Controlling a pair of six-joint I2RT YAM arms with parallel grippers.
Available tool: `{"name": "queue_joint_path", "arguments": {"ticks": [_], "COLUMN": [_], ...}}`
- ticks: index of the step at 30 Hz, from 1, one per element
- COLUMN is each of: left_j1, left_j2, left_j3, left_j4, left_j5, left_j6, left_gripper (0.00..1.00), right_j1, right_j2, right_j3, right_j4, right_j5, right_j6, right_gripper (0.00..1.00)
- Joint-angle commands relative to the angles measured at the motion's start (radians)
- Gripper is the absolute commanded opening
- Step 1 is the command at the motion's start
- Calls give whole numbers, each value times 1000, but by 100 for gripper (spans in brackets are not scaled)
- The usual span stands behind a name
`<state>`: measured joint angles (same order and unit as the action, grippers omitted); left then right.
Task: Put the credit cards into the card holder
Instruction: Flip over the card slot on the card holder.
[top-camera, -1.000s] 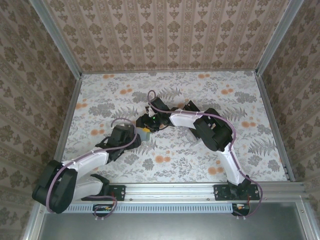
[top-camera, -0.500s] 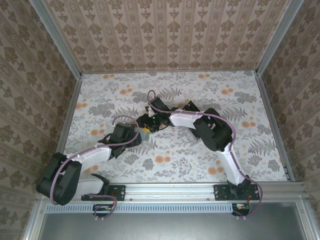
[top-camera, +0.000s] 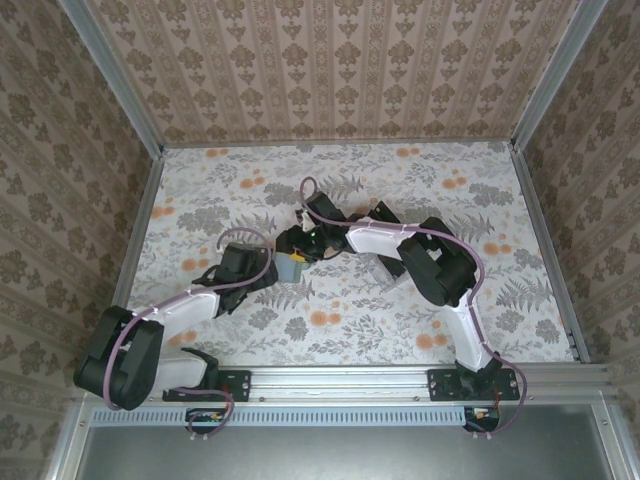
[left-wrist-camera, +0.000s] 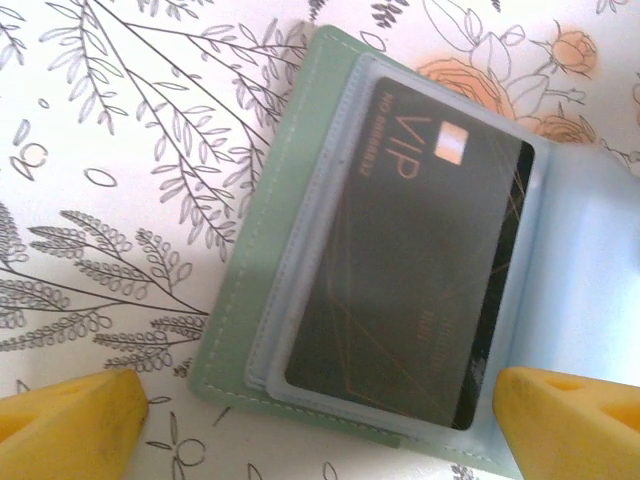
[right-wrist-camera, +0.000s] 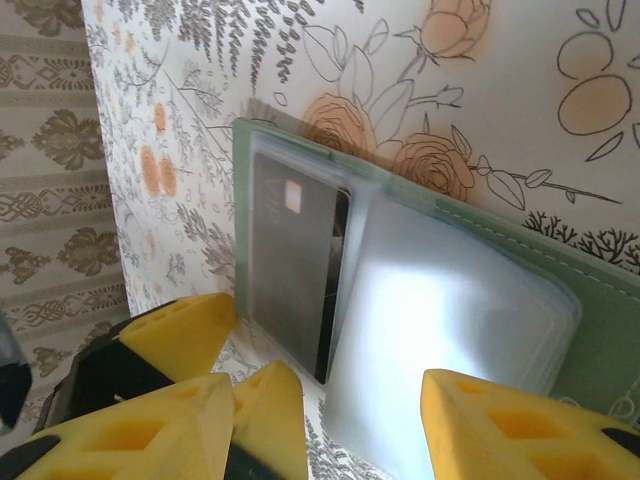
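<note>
While the left gripper (left-wrist-camera: 318, 390) is held with its jaws apart astride the open card holder (left-wrist-camera: 260, 300), a black VIP credit card (left-wrist-camera: 410, 270) is seen tucked in the sleeve between them. The case could be pushed across the floral tabletop (top-camera: 400, 310) if its edge is caught. The right gripper (right-wrist-camera: 330, 400), likewise spread, is poised over the empty sleeve. Farther off, damask-papered walls (top-camera: 330, 70) are seen.

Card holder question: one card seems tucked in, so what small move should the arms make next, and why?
Probably raise the left gripper a little, straight up. Its fingers stand wide apart over the card holder, gripping nothing, and the dark card lies fully inside its clear sleeve. The empty sleeve beside it looks free for another card.
</note>
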<state>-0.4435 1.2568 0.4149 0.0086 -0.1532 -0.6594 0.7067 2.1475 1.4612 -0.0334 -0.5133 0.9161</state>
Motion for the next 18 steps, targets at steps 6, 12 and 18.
{"name": "queue_joint_path", "arguments": {"ticks": [6,12,18], "left_j1": [34,35,38], "left_j2": [27,-36,-134], "left_j3": [-37,-29,14], "left_j4": [-32,-55,-137], "left_j5": [-32,-27,-33], "left_j6": [-11,-4,6], "left_gripper": [100,100,100], "right_j1": [2,20,23], "right_j2": [-70,-73,-47], "right_j3": [-40,18,30], "right_j4": [-54,-202,-294], "right_j5": [91,187,204], "right_j6": [-31,-145,-227], "right_gripper": [54,54,53]}}
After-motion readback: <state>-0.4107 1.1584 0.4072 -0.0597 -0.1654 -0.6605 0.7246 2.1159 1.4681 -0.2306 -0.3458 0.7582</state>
